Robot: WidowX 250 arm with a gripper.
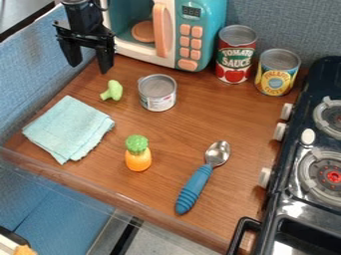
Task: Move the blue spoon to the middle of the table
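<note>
From where I stand, the black gripper (88,68) hangs at the upper left, over the far left part of the brown wooden table (166,142), just in front of the toy microwave's left side. Its two fingers point downward and are spread wide. The blue spoon (194,189) lies on the nearer part of the table, right of the middle as I look at it, between the orange toy pineapple and the black stove. It rests at a slant, with its ribbed blue handle toward the near edge and its metal bowl pointing away and a little to the right. The toy pineapple (138,159), with its bumpy green top, is to the left of the spoon and apart from it. Farther left there's a folded light blue cloth (69,128), and beyond that a little green toy vegetable (113,91). Beside the vegetable stands a short silver can (158,93). At the back I see the teal and white toy microwave (204,27) with its peach handle (160,30) and buttons; a round peach plate (142,31) shows inside. A tall red can (235,56) stands upright near its right side, with a yellow and blue can (276,73) next along. The stove (271,211) runs down the right side, with pale knobs along its edge.
</note>
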